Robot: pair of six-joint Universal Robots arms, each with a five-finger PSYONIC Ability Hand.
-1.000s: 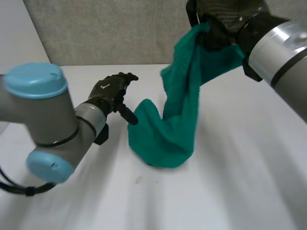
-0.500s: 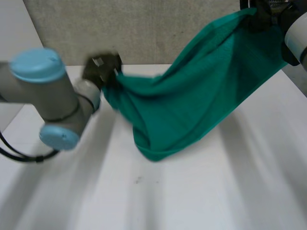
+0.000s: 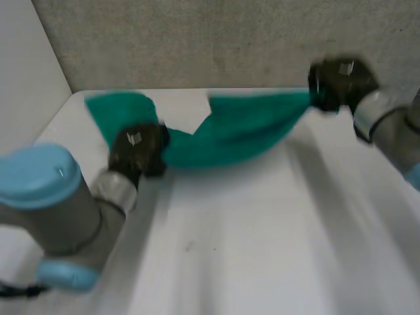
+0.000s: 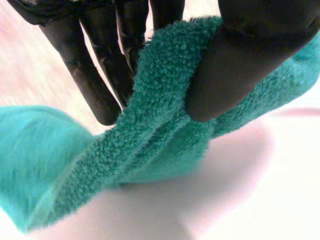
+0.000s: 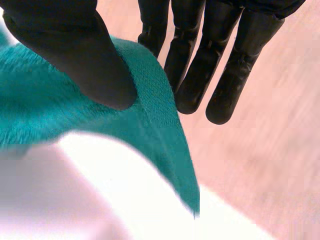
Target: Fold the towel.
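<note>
Here the bare part of the bench (image 3: 230,262) lay nearest, in front of the towel (image 3: 243,134). The left hand (image 3: 138,149) was at the towel's left end. Its thumb pressed a thick roll of cloth against the fingers (image 4: 92,85), so it pinched the towel. A loose flap of the towel went on beyond this hand. The towel hung as a sagging band between the two hands, low over the bench; I could not tell whether its middle touched the bench. The right hand (image 3: 338,84) was at the towel's right end, farther back, and pinched a thin edge between thumb and fingers. Behind the towel stood a grey wall (image 3: 197,39).

The step in hand seemed to be stretching the towel open before any fold. I think the next move called for lowering both ends together, with both pinches firm, so that the cloth would lie flat.
</note>
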